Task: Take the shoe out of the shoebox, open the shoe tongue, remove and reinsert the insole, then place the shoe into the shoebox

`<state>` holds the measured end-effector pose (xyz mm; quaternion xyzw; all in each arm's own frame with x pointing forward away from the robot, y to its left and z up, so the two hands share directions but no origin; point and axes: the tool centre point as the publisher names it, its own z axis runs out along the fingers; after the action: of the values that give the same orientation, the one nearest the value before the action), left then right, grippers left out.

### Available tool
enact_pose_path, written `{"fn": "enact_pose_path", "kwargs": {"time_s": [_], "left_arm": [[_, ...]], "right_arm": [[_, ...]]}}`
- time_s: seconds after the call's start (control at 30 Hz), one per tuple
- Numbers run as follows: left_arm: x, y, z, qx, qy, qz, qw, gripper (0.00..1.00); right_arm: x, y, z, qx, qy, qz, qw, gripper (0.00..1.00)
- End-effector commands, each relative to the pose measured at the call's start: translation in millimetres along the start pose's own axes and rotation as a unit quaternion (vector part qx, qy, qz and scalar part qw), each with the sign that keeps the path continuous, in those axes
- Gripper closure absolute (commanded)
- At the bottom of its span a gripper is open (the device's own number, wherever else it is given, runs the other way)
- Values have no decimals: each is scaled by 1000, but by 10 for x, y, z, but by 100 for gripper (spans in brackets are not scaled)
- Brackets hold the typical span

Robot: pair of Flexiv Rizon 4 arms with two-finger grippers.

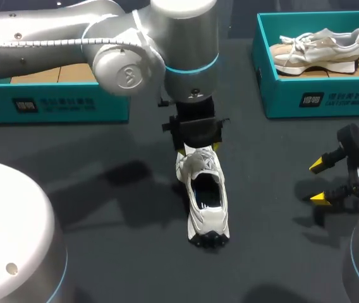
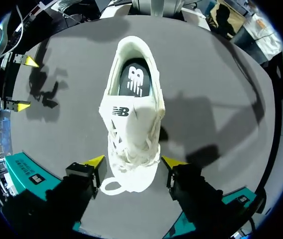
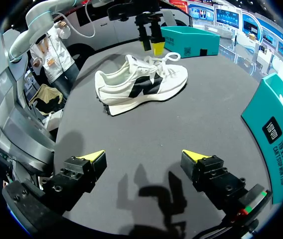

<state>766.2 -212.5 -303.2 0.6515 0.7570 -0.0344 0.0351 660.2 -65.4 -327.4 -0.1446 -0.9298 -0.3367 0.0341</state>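
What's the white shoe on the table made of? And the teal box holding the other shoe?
The white sneaker: probably soft fabric with matte leather-like panels, woven laces, rubbery studded sole. The teal shoebox: likely cardboard, with thin stiff walls and a plain brown inside.

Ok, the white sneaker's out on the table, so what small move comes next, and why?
Probably close the left end effector on the toe of the white lace-up sneaker. The sneaker stands upright on the dark table, tongue not yet pulled open; the left end effector sits at its toe, while the right one hangs open, apart from it.
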Motion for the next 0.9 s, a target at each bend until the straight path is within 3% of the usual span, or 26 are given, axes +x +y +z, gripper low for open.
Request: {"fn": "enact_pose_path", "kwargs": {"time_s": [0.03,0.27,0.43,0.6,0.9], "left_arm": [[103,129,-174,2,-2,-7,1000,49],[120,330,-343,24,-4,-17,1000,56],[121,368,-402,44,0,-16,999,68],[32,214,-359,61,-1,-1,998,68],[-99,-183,-51,89,-22,32,995,65]], "right_arm": [[22,1,-3,1,-2,0,1000,0],[22,1,-3,1,-2,0,1000,0],[22,1,-3,1,-2,0,1000,0],[22,1,-3,1,-2,0,1000,0],[22,1,-3,1,-2,0,1000,0]]}}
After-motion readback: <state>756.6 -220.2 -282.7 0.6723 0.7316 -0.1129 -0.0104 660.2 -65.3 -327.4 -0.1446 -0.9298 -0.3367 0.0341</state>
